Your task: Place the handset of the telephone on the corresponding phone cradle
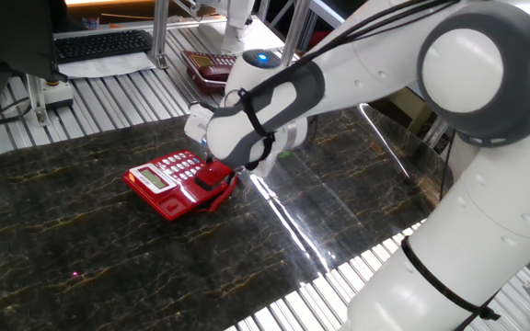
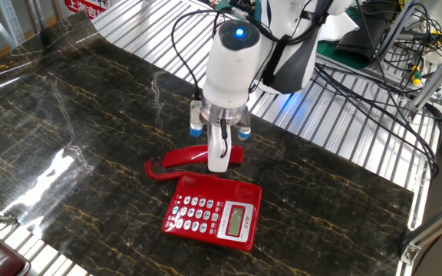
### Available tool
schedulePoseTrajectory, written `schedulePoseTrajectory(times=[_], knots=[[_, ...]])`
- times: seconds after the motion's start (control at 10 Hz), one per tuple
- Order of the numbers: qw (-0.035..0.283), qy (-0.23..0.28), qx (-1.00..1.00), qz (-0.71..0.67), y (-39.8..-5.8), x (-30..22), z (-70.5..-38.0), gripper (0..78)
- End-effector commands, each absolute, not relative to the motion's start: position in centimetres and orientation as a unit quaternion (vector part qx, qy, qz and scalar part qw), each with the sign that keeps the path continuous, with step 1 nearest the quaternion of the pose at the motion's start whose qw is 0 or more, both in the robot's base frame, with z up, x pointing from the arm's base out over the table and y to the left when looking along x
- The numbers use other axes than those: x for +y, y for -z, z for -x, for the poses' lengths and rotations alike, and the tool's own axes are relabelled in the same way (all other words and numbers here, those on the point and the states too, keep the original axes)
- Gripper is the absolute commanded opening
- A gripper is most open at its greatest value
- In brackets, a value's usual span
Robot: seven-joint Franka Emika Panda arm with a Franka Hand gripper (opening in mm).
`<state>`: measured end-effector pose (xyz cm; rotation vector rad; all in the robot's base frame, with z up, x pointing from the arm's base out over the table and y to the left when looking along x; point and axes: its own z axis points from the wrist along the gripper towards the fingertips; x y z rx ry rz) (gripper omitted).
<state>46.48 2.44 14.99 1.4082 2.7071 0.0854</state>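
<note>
Glossy red plastic handset (image 2: 194,156), long and slightly curved, clamped near its middle between the pale fingers of the gripper (image 2: 218,156), jaws narrowed onto it. Just beside the far edge of the bright red telephone (image 2: 215,212), off the phone cradle (image 1: 212,181); whether resting on or just above the dark, gold-veined marble-look table (image 2: 75,138), cannot tell. Flat wedge-shaped base, white-grey keypad (image 2: 194,213), small greyish display (image 2: 236,221). Smooth white arm (image 1: 357,64) with dark joint bands. From the opposite fixed view, handset mostly hidden behind the wrist; dark maroon phone (image 1: 212,66) visible on ribbed metal slats (image 1: 109,92).
</note>
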Motion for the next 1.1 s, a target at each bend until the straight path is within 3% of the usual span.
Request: schedulePoseTrajectory(times=[0.1,0.3,0.8,1.1], knots=[[-0.023,-0.020,0.909,-0.415,-15.01,3.21,-48.41,1.1],[-0.029,-0.026,0.860,-0.510,-14.97,3.38,-49.11,1.1],[-0.023,-0.030,0.849,-0.527,-15.04,3.43,-49.24,1.1],[-0.022,-0.012,0.923,-0.384,-15.04,3.43,-49.24,1.1]])
